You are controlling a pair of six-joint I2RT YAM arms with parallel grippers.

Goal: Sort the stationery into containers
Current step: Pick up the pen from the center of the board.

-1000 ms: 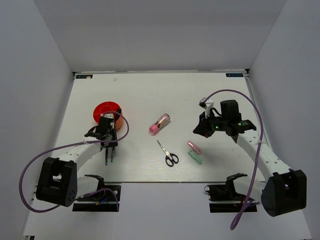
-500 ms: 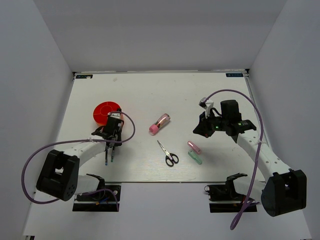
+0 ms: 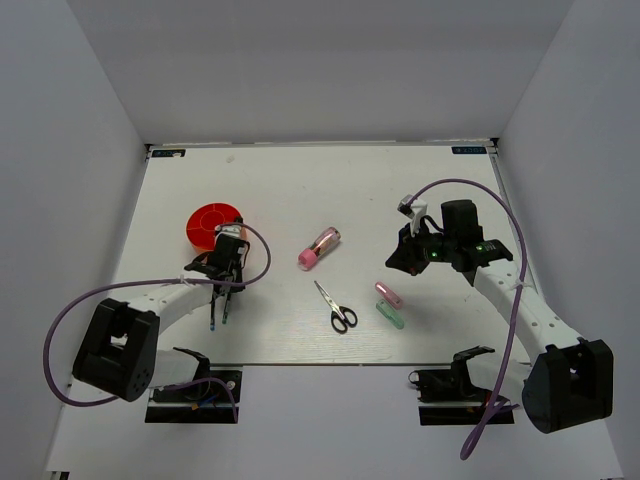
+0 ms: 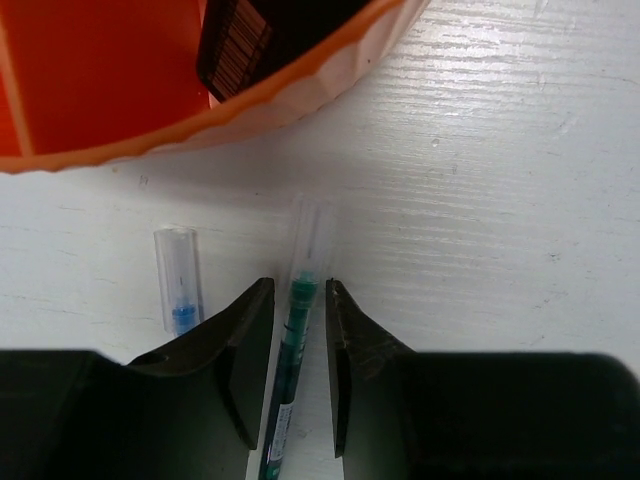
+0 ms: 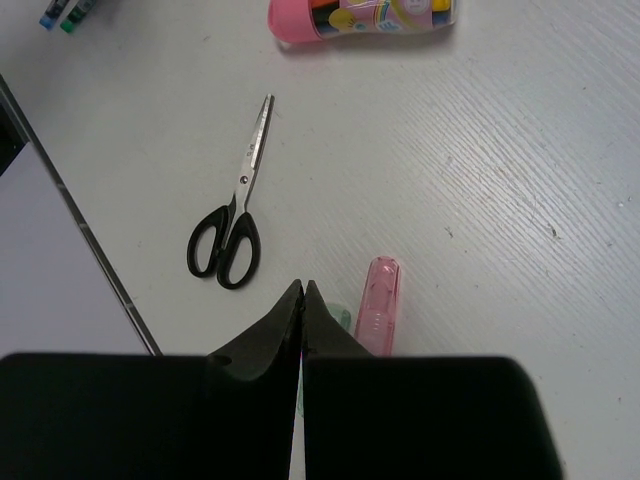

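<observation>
L gripper (image 4: 297, 290) is down on the table (image 4: 500, 200), straddling the green pen (image 4: 306, 250). Jaws are narrow, one finger each side of the barrel, but there's a sliver of daylight on both sides, so imo not clamped yet. The blue pen (image 4: 178, 285) lies just beside it, outside the left finger, roughly parallel.

The bit that matters: the green pen's long axis runs straight out from under the wrist twd the red-orange pot (image 4: 300, 95), clear cap end pointing at the pot wall but apart from it. The fingers close across that axis, so the squeeze is square to the barrel, which is what you want. The pot sits right past the cap end, so once it's pinched it's prob just lift and carry fwd over the rim. There's already a black thing w/ a barcode (image 4: 240, 40) inside the pot. Only worry I can see is the blue pen getting nudged, since it's so close.

R gripper (image 5: 302, 295) is pinched fully together w/ nothing in it, hovering over the pink capsule (image 5: 378, 300) and green capsule (image 3: 392, 317). Scissors (image 5: 232, 225) and pink tube (image 5: 365, 15) lie out on the table, on the R arm's side, well away from the pot. The L arm is clearly the nearer one for both pens.
</observation>
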